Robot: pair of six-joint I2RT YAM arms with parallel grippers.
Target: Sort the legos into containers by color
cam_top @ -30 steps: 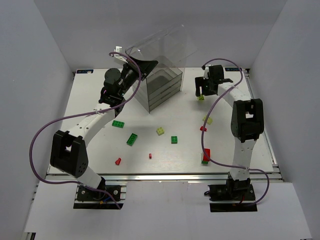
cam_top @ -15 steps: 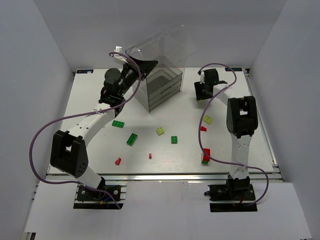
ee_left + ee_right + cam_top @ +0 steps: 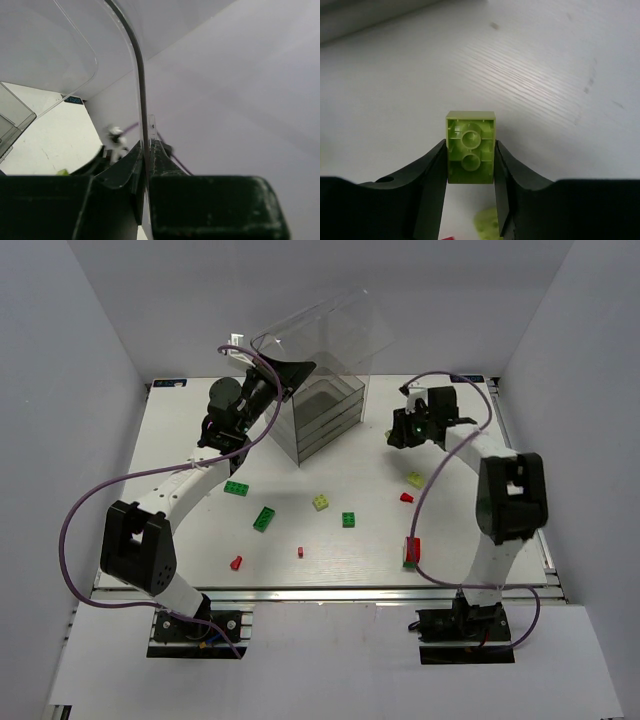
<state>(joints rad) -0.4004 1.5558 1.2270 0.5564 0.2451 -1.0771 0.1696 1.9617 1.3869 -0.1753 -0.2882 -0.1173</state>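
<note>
Four dark green bricks (image 3: 264, 518); three pale yellow-green bricks (image 3: 321, 502); four red bricks (image 3: 412, 547); seemingly three stacked drawers (image 3: 325, 416), blurred through clear plastic.

White table (image 3: 350, 568), faint wood-grain finish. Drawer unit (image 3: 325, 420) sits far-centre, with its clear hood (image 3: 320, 335) tilted up over it. All loose bricks lie nearer than the unit. Near-left of it are a dark green brick (image 3: 237, 488) and a dark green 2x4 (image 3: 264, 518), with a small red piece (image 3: 236, 563) further out. Straight in front are a pale yellow-green brick (image 3: 321, 502), a dark green square brick (image 3: 348, 520) and a tiny red piece (image 3: 300, 552). Near-right are a second yellow-green brick (image 3: 415, 479), a red bit (image 3: 406, 497) just beside it, and furthest out a red-and-green pair (image 3: 412, 550), touching; can't tell whether stacked.
</note>
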